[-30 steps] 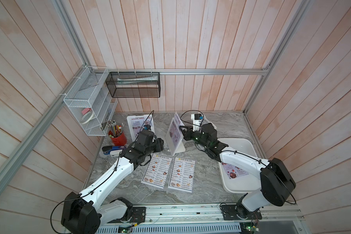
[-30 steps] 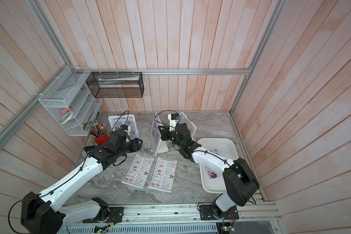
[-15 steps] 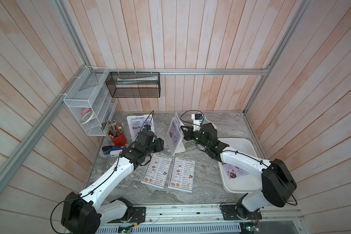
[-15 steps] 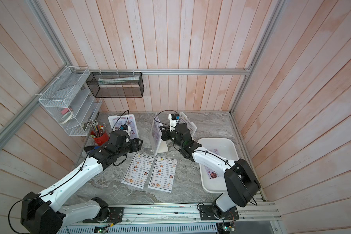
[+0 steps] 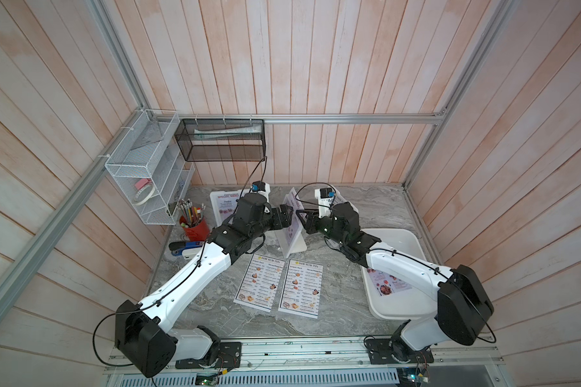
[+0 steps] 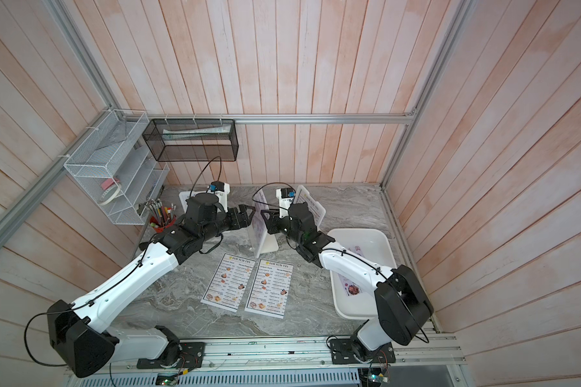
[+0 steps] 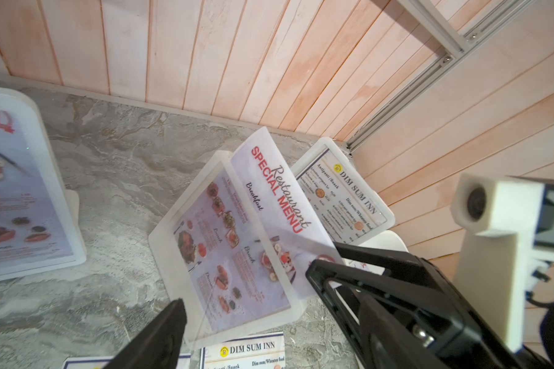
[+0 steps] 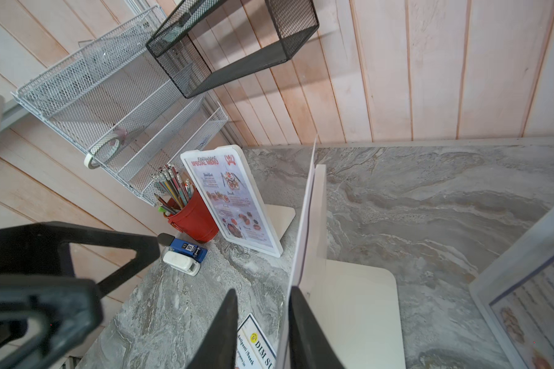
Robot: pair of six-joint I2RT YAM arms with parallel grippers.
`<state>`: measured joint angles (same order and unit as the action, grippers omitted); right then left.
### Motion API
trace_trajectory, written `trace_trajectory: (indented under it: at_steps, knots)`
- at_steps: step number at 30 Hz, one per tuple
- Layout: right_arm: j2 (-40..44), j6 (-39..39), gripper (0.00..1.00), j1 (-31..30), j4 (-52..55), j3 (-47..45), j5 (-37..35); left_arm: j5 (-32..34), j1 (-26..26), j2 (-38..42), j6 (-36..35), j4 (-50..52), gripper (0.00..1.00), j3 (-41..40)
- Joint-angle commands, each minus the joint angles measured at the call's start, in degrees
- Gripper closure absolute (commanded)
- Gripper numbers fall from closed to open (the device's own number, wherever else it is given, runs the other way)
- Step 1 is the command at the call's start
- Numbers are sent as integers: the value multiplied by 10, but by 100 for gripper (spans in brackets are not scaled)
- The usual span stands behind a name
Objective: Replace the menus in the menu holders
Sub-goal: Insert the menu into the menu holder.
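Note:
The middle menu holder [image 5: 296, 242] stands upright. A lilac "SPECIAL MENU" sheet [image 7: 279, 198] sticks halfway out of its top. My left gripper [image 7: 269, 332] is open wide near the holder's top edge. My right gripper [image 8: 263, 319] is open, and the sheet's edge [image 8: 304, 217] runs between its fingers, against one of them. In both top views the two grippers [image 5: 291, 211] [image 5: 302, 214] face each other across this holder. Two "DIM SUM INN" menus [image 5: 260, 283] [image 5: 301, 288] lie flat in front. Another holder [image 8: 234, 198] shows a lilac menu, and a third [image 6: 311, 207] a Dim Sum menu.
A white tray [image 5: 403, 310] at the right holds a lilac sheet [image 5: 388, 283]. A red pencil cup [image 5: 195, 228] and a stapler [image 8: 186, 250] stand at the left. Wire shelves [image 5: 145, 187] and a black mesh basket [image 5: 220, 139] hang on the walls.
The right jaws have parted from the lilac sheet's edge. The left jaws have spread wider. The left arm has moved up, and the right arm stays almost where it was.

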<state>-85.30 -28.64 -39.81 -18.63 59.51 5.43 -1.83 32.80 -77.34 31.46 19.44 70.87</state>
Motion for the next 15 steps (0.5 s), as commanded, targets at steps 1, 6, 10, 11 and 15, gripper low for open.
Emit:
trace_trajectory:
  at_steps: [1,6,10,11,15]
  knots:
    - [34,17,69,14,34,16,-21,-50,1,-29,-8,-32,12,28]
    - [82,2,68,45,47,-9,-36,-52,1,-79,-17,-38,12,64]
    - [105,-5,68,74,73,-17,-42,-32,1,-127,-56,8,12,124]
    - [107,-6,68,80,79,-18,-39,-21,1,-140,-67,24,12,142]
    - [110,-14,69,92,84,-26,-27,-12,-1,-173,-96,68,15,177]
